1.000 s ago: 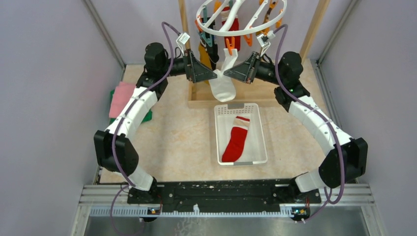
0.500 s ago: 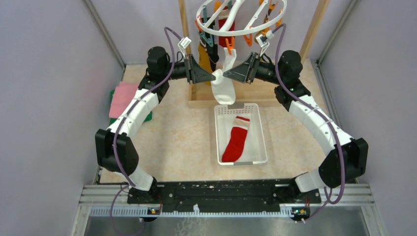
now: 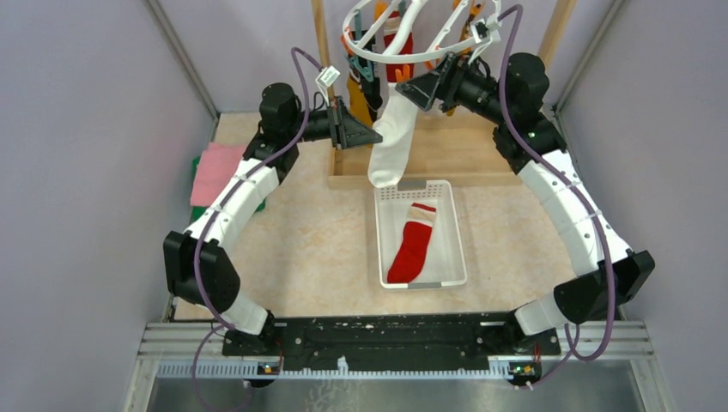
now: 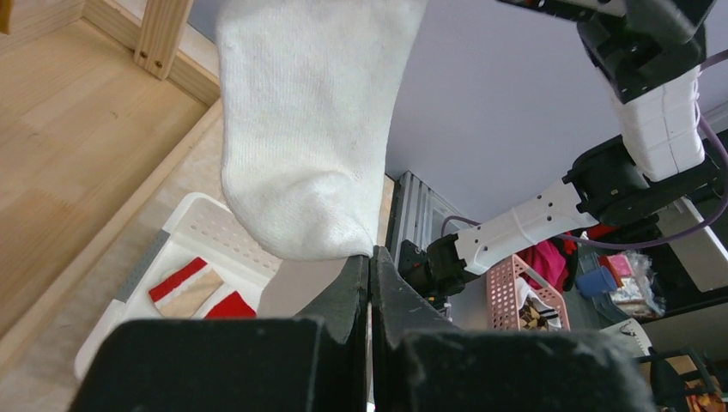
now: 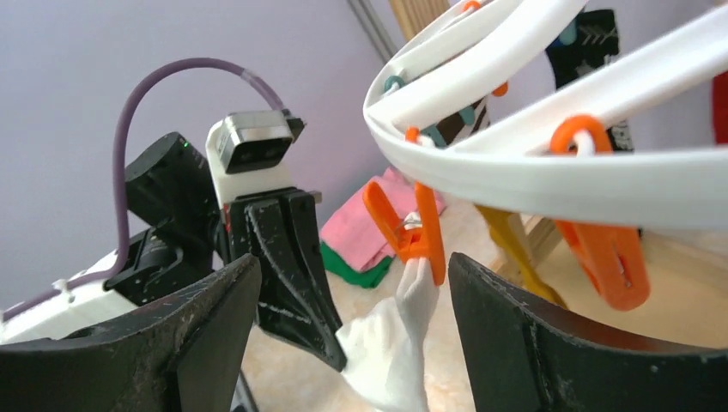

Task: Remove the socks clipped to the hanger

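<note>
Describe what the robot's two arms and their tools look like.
The left arm and right arm have black joints and white segmented covers, with a purple cable looped along each. The left tool and right tool have black wedge-shaped fingers. A small white-and-grey camera sits on each wrist.

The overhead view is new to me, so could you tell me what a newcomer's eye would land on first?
First, the long white sock hanging at top centre from an orange clip on the white hanger, with the left tool shut on its middle and the open right tool up at the clip. Next, the red sock lying in the white basket just below.
</note>
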`<state>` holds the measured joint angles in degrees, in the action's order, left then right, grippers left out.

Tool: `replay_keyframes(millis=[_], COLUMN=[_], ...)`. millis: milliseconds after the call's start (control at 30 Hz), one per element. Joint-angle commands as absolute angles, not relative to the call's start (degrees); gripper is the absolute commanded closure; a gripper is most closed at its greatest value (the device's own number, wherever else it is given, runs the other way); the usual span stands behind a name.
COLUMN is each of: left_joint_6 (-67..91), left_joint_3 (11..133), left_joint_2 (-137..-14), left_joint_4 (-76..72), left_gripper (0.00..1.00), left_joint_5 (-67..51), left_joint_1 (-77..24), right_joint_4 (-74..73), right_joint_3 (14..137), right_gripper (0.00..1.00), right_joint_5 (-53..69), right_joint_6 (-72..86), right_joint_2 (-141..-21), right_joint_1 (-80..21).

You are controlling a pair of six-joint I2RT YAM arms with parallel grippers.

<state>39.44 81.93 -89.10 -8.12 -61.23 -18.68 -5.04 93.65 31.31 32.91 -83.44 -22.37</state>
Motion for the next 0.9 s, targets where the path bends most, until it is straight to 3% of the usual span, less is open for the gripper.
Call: replay_keyframes(millis=[0, 300, 533, 633, 767, 867], left_joint_6=[38.2, 38.2, 38.3, 38.3, 38.4, 38.4], left_joint_3=[83.0, 84.7, 85.2, 85.5, 85.7, 85.9], left_joint_2=[-87.2, -87.1, -87.3, -87.4, -87.5, -87.7], left_joint_4=[-7.9, -6.5, -6.3, -6.3, -6.2, -6.2], left_gripper=[1.00, 1.00, 1.00, 1.00, 1.00, 1.00], left_joint_5=[-60.4, -60.6, -60.0, -59.7, -59.4, -59.3], left_joint_1=[-20.1, -21.4, -21.8, -21.8, -21.9, -22.2], right_joint_4=[-10.0, -14.1, -8.9, -7.7, -7.0, -6.4], right_joint_3=[100.5, 109.6, 108.4, 107.1, 105.1, 104.1], right_gripper=[0.21, 0.30, 0.37, 0.36, 0.27, 0.25], right_joint_5=[24.0, 26.9, 29.9, 30.0, 29.0, 28.2], right_joint_6=[27.2, 23.6, 26.0, 25.8, 25.0, 24.5], right_joint_2=[-85.9, -93.1, -93.6, -92.7, -91.4, -90.9], right_joint_1=[-23.5, -23.5, -23.7, -24.2, -24.5, -24.7])
